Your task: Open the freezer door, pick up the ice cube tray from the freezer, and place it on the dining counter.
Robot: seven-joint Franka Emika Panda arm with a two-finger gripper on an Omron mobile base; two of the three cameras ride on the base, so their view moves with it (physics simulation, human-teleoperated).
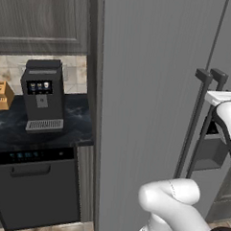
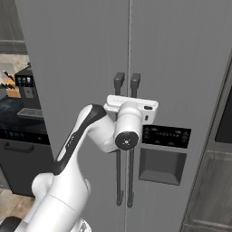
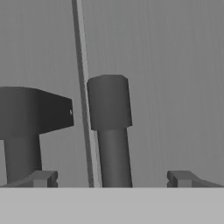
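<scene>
The gripper (image 3: 112,178) has its jaws spread wide and grasping nothing. In the hand view its two dark fingertips (image 3: 181,178) rise at 5 and 7 o'clock, and the top of a dark vertical bar handle (image 3: 110,131) stands between them, not touching either. This handle belongs to the freezer door (image 2: 181,68), the brushed-grey door with a recessed dispenser niche (image 2: 161,165) at about 4 o'clock from the hand in the right base view. The door is shut. A thin seam runs just beside the handle at its 9 o'clock side, and past it stands the matching handle (image 3: 22,127) of the plain grey door (image 1: 147,90). Above the niche is a dark control strip (image 2: 165,134) with small pale markings, too tiny to read. In the left base view, at 9 o'clock, a grey coffee machine (image 1: 41,97) sits on a dark marbled table (image 1: 6,126), with a wooden knife block (image 1: 1,96) beside it and a black dishwasher (image 1: 34,185) beneath. Its small blue display shows no legible writing.
</scene>
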